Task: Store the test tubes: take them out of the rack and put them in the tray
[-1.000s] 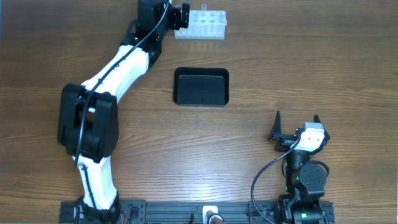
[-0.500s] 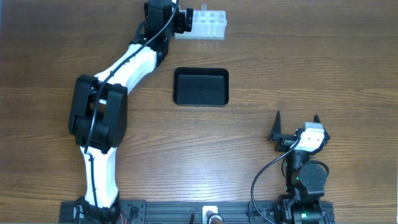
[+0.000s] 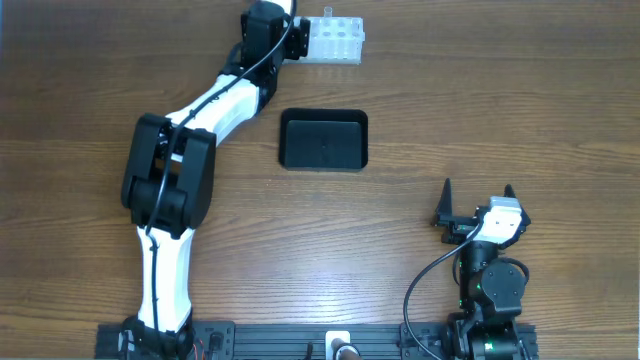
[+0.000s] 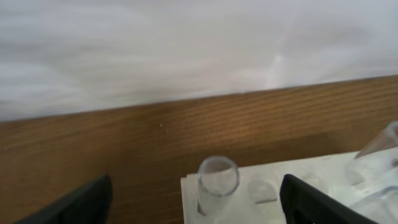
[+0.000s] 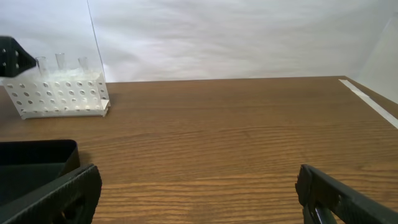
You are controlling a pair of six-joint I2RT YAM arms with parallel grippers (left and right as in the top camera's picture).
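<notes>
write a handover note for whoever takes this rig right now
Left gripper: open, at the left end of the rack, lined up with the end tube, nothing held.
Right gripper: open, holding nothing, near its base, away from the work.
Rack at the far edge of the table, at least three tubes standing in it; tray in front of it, empty.
Done: no tube stored yet.
Left: pull each tube and lay it in the tray.

My left gripper (image 3: 293,36) is at the left end of the white rack (image 3: 336,41). The black tray (image 3: 323,139) lies nearer me, my right gripper (image 3: 478,187) well apart.
</notes>
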